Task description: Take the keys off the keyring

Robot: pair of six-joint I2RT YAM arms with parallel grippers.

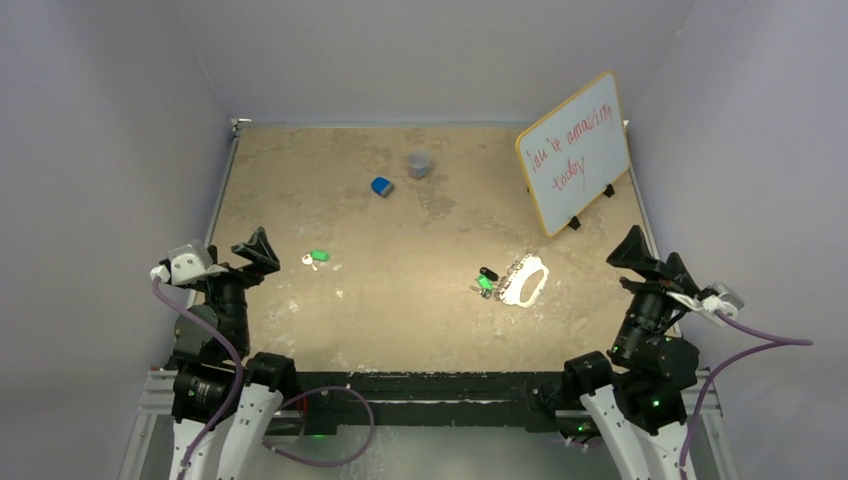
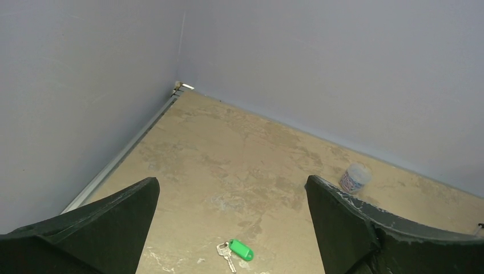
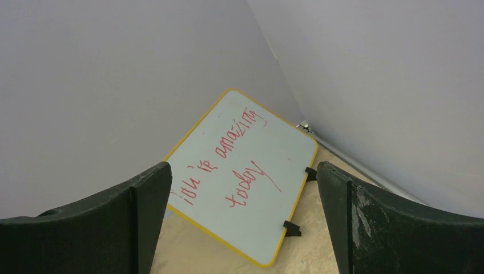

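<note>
**Green key off, more on the ring**

Green-headed loose key (image 1: pixel 318 258) lies alone left of centre on the table (image 1: pixel 400 330), near the left claw (image 1: pixel 258 250). Other keys (image 1: pixel 485 284) cluster at the keyring (image 1: pixel 526 280), right of centre. Left claw and right claw (image 1: pixel 636 252) gape empty at the lower corners, likely poised to reach in.

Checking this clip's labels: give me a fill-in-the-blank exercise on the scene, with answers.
The left hand and right hand are both ____ and empty.
One green-headed key lies apart from the keyring, nearer the ____ hand.
The whiteboard has a ____ frame.
Missing: open; left; yellow.
</note>
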